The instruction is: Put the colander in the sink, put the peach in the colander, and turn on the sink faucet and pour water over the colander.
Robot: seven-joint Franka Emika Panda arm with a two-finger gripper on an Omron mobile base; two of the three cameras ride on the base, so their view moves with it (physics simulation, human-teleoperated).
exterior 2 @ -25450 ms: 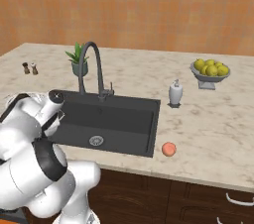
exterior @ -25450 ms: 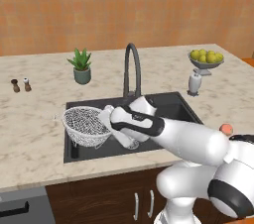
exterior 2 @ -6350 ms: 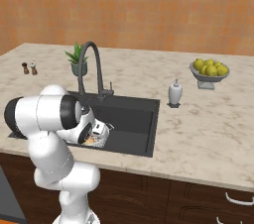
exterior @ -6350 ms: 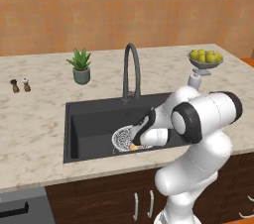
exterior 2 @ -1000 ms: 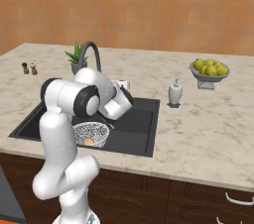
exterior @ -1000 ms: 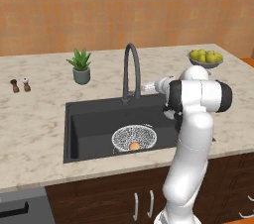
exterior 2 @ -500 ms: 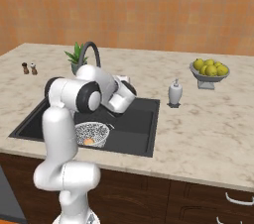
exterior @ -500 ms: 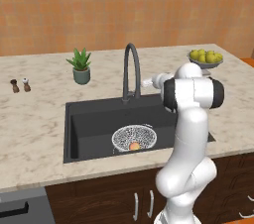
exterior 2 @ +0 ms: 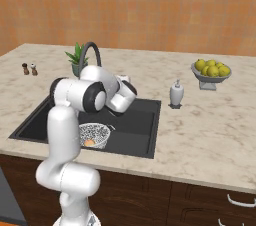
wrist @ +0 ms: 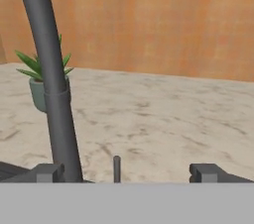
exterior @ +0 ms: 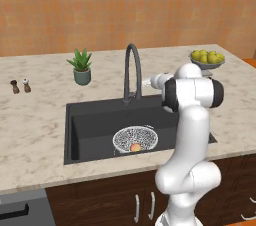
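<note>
Colander (exterior: 135,139) sits in sink (exterior: 90,125), peach (exterior: 135,147) inside it, both below and behind-left of the gripper (wrist: 126,172). Remaining: water. Hand view, left to right: faucet (wrist: 49,84) upright just inside the left fingertip (wrist: 47,172), thin lever (wrist: 116,167) standing vertical between the wide-apart fingers, right tip clear. Lever lies dead ahead, close; closing on it looks like the next move.

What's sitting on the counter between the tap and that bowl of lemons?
In the right base view, a small white soap dispenser stands between the sink faucet and the lemon bowl; otherwise bare marble counter.
</note>
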